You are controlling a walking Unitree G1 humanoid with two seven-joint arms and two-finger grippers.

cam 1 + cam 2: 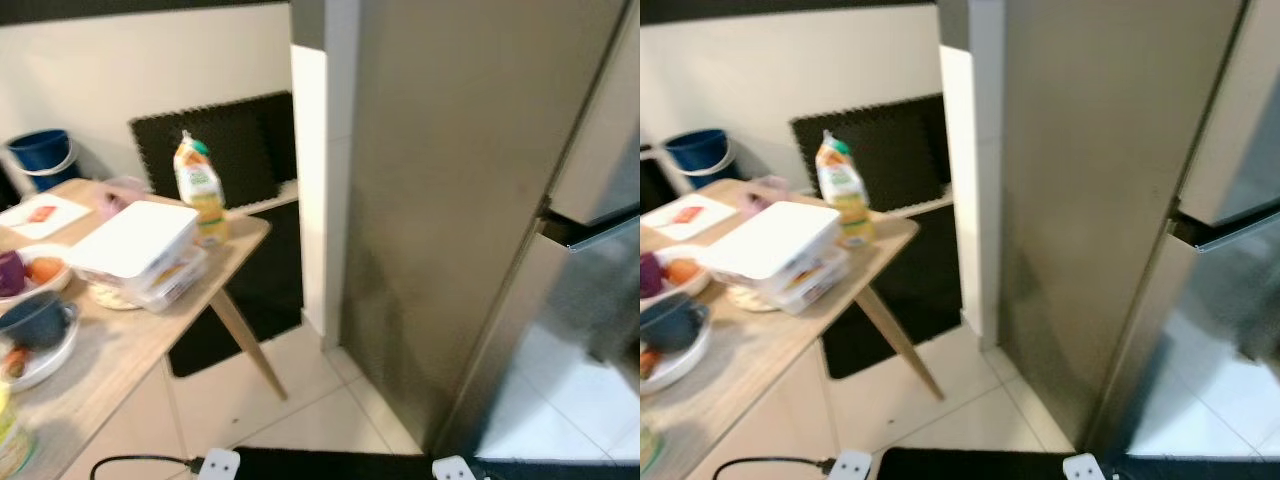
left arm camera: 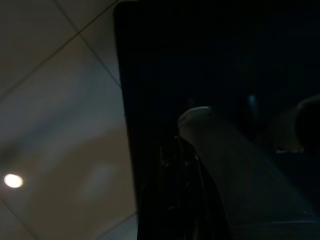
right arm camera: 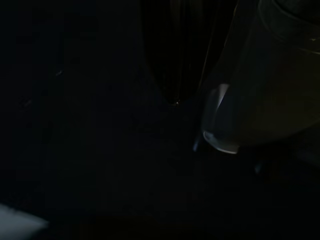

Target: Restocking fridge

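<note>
The right claw shows as dark fingers beside a pale rounded part.

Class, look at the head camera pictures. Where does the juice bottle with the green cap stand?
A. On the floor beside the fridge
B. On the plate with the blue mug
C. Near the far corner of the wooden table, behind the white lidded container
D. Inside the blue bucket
C: the juice bottle stands upright near the far corner of the wooden table, just behind the white lidded container, well apart from the fridge.
</note>
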